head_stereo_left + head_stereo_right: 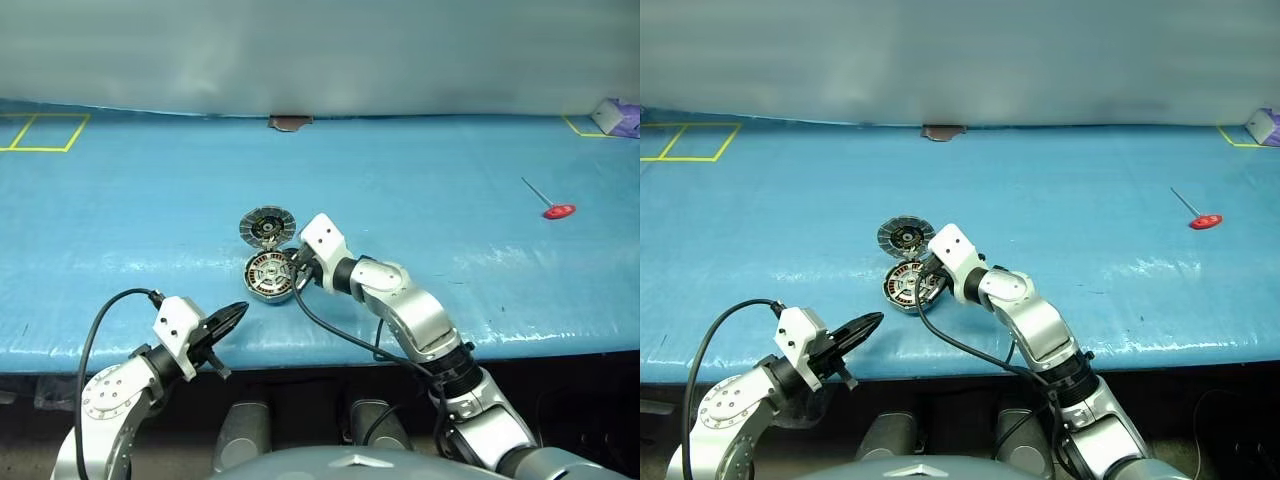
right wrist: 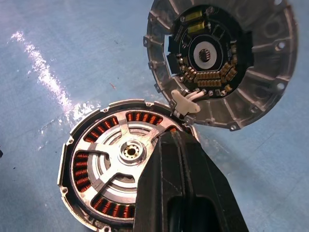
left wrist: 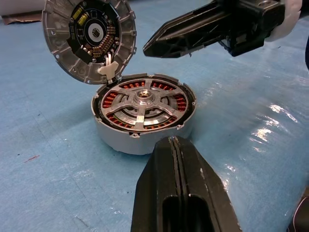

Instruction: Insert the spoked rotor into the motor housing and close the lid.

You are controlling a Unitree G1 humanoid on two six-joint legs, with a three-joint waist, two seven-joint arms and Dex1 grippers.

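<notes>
Both pincers are clenched and grasp nothing. Left gripper [image 1: 238, 312], with two black plastic fingers pressed together into one point, hangs in the lower left of the head view, its tip just inside the table edge. Right gripper [image 1: 298, 279], also two black fingers pressed flat together, sits in the centre of the frame, its tip at the right rim of the motor housing [image 1: 269, 276].

This housing is a round shallow cup of grey metal with a ring of copper-brown windings inside. The spoked rotor [image 3: 143, 104], a flat silver wheel with broad spokes, a shiny hub and a thin dark rim, lies already inside the housing, over the windings. The lid [image 1: 266, 226], a round grey cast-metal disc with radial ribs and a dark circuit board at its centre, stands open just above the housing in the frame, joined by a small white piece.

Everything rests on a blue table cover [image 1: 420, 200] with a slightly glossy, woven texture. A hand tool with a thin metal shaft and a red handle lies in the upper right.
</notes>
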